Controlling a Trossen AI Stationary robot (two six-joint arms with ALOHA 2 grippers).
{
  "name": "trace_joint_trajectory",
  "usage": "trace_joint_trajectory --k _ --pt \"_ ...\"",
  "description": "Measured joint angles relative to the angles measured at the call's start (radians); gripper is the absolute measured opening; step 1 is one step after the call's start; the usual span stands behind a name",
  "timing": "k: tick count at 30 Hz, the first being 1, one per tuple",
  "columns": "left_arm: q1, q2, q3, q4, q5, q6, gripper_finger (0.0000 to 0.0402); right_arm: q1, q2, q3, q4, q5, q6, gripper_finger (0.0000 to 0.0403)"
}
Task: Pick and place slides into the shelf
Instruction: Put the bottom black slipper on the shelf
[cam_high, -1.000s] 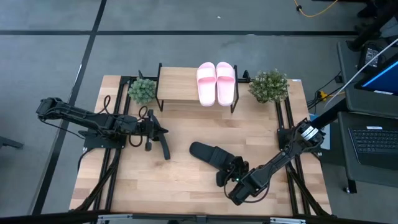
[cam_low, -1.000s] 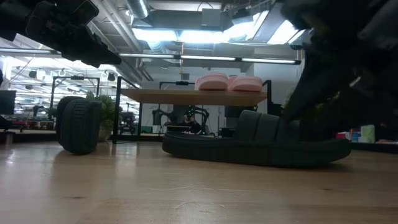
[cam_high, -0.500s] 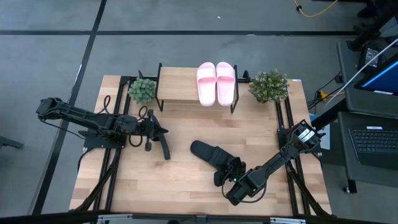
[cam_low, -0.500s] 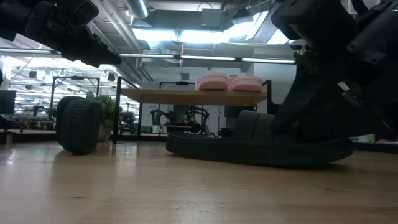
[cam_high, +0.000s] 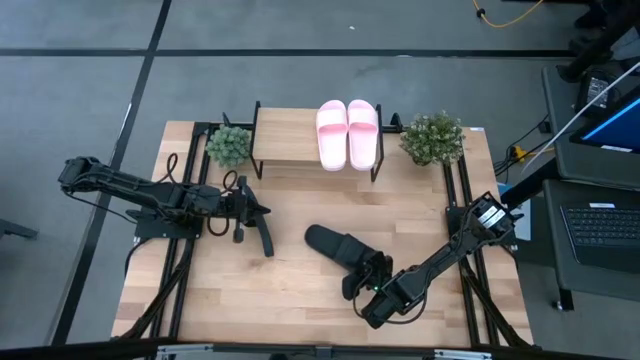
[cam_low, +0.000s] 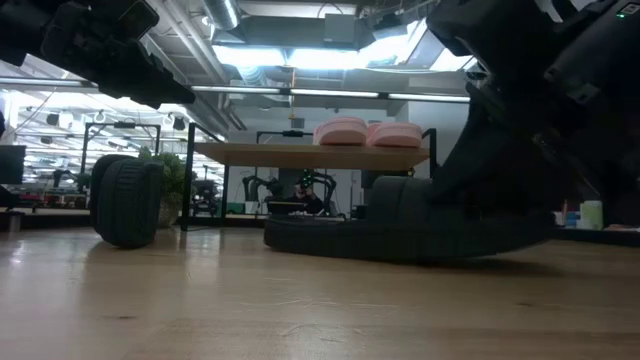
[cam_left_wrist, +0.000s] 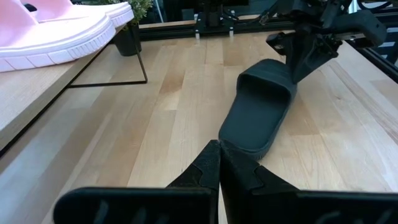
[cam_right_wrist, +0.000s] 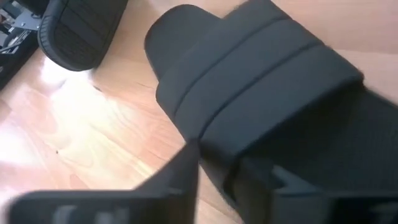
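Right gripper (cam_high: 362, 283) pinches the strap edge of the flat black slide (cam_high: 335, 247) mid-table. Left gripper (cam_high: 262, 212) pressed together, empty, beside the second black slide (cam_high: 266, 240) standing on edge. Two pink slides (cam_high: 347, 133) sit on the shelf (cam_high: 285, 148). Two plants (cam_high: 229, 145).

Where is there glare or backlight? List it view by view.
Low view: ceiling lights blow out, leaving the black slide a silhouette. Right wrist view: glare patch on the table. High view: even light, soft shadows.
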Motion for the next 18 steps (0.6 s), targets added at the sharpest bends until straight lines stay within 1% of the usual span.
trace_joint_trajectory --k 2,3,6,10,15,18 --pt "0.000 0.000 0.000 0.000 0.000 0.001 0.0000 0.000 0.000 0.000 -0.013 0.001 -0.001 0.0029" --pt "0.000 0.000 0.000 0.000 0.000 0.001 0.0000 0.000 0.000 0.000 -0.020 0.004 -0.002 0.0018" --pt "0.000 0.000 0.000 0.000 0.000 0.001 0.0000 0.000 0.000 0.000 -0.027 0.005 -0.034 0.0013" --pt "0.000 0.000 0.000 0.002 0.001 0.025 0.0000 -0.002 -0.026 0.000 -0.034 -0.041 -0.107 0.0011" --pt "0.000 0.000 0.000 0.008 0.004 0.076 0.0000 -0.001 -0.100 0.000 -0.034 -0.078 -0.243 0.0011" --pt "0.000 0.000 0.000 0.037 0.005 0.117 0.0000 -0.001 -0.157 0.000 -0.034 -0.130 -0.343 0.0011"
